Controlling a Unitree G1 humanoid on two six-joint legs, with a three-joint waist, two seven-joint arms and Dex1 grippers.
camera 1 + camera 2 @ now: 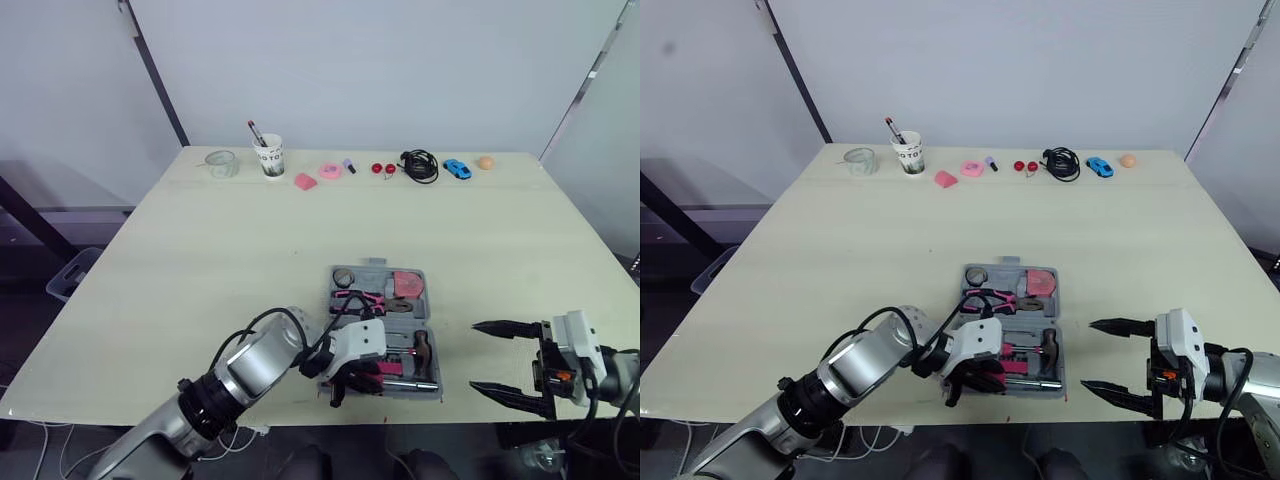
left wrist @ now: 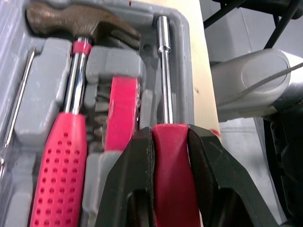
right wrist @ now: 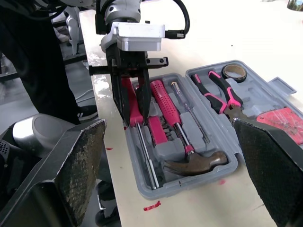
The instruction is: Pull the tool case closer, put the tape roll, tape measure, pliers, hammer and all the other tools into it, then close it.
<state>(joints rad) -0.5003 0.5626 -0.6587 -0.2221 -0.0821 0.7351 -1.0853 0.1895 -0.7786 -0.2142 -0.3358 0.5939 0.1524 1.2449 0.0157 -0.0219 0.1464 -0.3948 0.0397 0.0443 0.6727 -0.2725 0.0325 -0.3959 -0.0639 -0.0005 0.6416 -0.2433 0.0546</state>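
The case (image 3: 166, 152) lies open on the counter (image 1: 200, 260), close to the near edge and a little right of centre. In its slot nearest that edge you have the driver (image 2: 164, 85), its steel shaft lying in the groove and its pink handle at the case's left end. Your left claw (image 2: 170, 139) is clamped on that handle, one black finger pressed to each side. Next slot inward holds a pink bit holder, and the one after that the hammer (image 2: 75, 99), pink grip to the left and brown head at the right end of the case. Beyond it a thin screwdriver (image 3: 189, 111) lies in its groove. The pliers (image 3: 220, 94) fill the far-left part, and the tape roll (image 3: 233, 71) sits in the far-left corner beside them. A red item (image 3: 284, 120) sits in the far-right part; you cannot tell what it is.

Your right claw (image 1: 475, 356) is to the right of the case, apart from it, with its fingers spread wide and nothing between them.

Along the counter's far edge stand a jar (image 1: 221, 163), a cup (image 1: 268, 157), a black cable (image 1: 420, 165) and a blue toy car (image 1: 457, 169).
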